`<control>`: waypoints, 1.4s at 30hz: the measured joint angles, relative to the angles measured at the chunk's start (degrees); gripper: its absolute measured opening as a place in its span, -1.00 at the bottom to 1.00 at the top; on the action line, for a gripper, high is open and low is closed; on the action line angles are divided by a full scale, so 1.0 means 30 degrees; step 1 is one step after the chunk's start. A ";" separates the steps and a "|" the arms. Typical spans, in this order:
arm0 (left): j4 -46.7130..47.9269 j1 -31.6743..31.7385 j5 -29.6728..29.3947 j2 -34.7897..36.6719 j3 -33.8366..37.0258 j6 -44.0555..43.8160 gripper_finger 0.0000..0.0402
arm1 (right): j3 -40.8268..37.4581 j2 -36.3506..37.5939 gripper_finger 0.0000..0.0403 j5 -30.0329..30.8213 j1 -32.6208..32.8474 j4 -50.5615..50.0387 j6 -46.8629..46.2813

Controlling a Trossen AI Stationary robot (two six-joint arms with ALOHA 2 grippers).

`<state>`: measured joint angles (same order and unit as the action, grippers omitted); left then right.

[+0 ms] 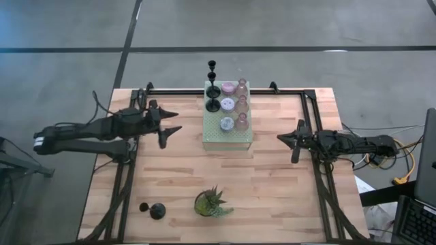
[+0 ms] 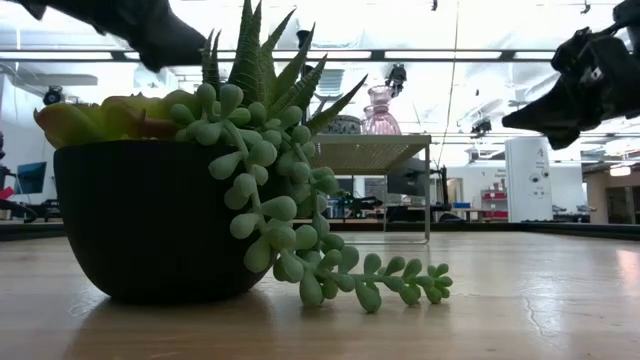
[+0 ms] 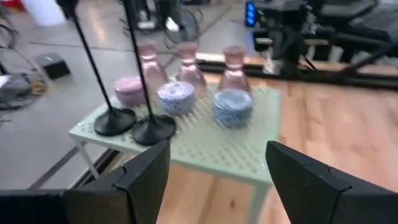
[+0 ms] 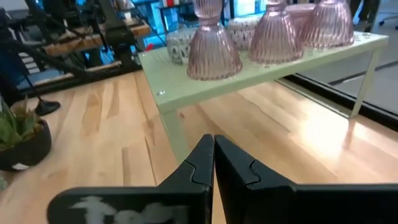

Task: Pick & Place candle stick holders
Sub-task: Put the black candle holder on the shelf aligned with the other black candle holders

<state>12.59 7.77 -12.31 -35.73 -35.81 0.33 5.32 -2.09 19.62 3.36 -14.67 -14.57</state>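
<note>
A pale green perforated stand is at the table's far middle. On its top stand two black holders (image 1: 213, 103) with thin stems, three pink glass holders (image 1: 242, 103) and three squat lilac-grey holders (image 1: 227, 104). A third black holder (image 1: 153, 209) is on the table near the front left; it stands upright. My left gripper (image 1: 176, 121) is open and empty, left of the stand, facing it (image 3: 217, 165). My right gripper (image 1: 281, 138) is shut and empty, right of the stand, above the table (image 4: 213, 146).
A spiky green potted plant (image 1: 210, 203) stands near the table's front edge, and it fills the front of the low view (image 2: 160, 200). A black frame (image 1: 310, 102) runs along the table's sides and far edge. Bare wood lies between the stand and the plant.
</note>
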 joint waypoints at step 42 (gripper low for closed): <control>1.0300 -1.5939 0.8827 -0.2626 0.0785 -0.8005 0.34 | 0.0000 -0.0355 -0.96 -0.0037 0.0000 0.0064 0.0000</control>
<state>43.49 -40.05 14.17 -43.61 -33.46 -23.68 5.32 -3.16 19.51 3.36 -14.48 -14.57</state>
